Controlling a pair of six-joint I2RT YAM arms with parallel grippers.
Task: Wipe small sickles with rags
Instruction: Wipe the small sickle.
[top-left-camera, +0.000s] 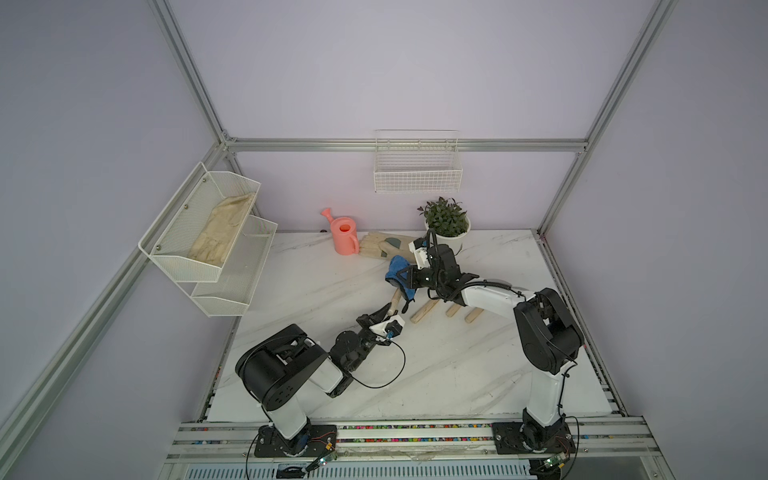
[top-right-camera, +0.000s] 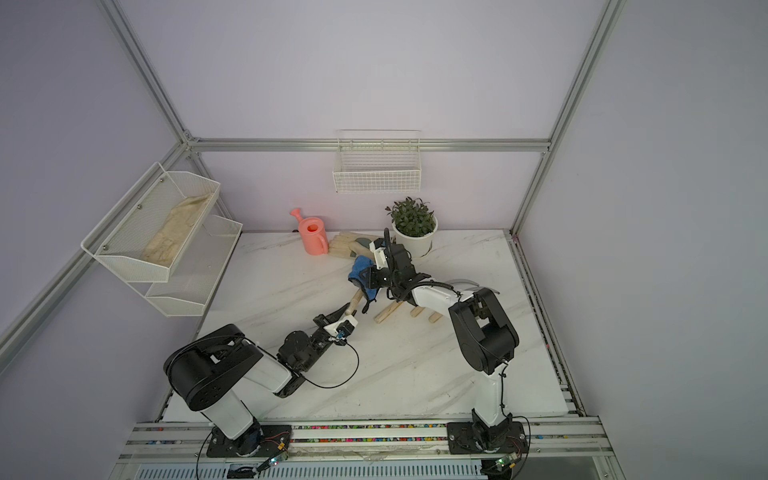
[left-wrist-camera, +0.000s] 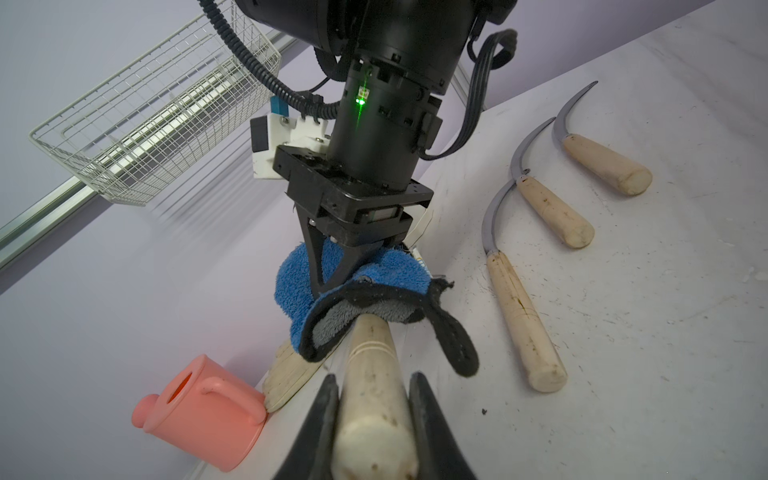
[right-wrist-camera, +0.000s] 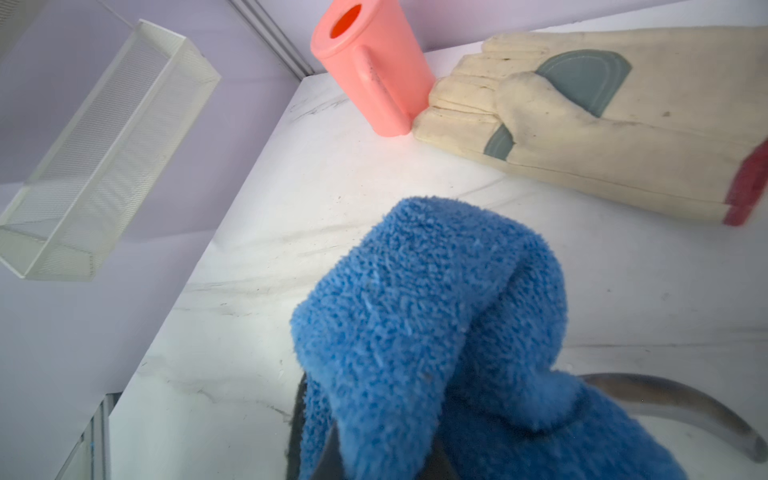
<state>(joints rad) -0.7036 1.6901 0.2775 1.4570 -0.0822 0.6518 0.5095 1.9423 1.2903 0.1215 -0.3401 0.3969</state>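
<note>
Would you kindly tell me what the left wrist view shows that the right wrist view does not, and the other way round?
Left wrist only: three sickles lying on the table, a fourth sickle's handle gripped in the left claw, the right claw shut on the rag, and the wire basket. Right wrist only: the mesh shelf, the glove's grey patch and red cuff, and a bare blade beside the rag. Both: the rag, the can, glove fingers and the marble table.

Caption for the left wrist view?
Left gripper holds a sickle by the handle; right gripper wraps the blue rag over its far end.
</note>
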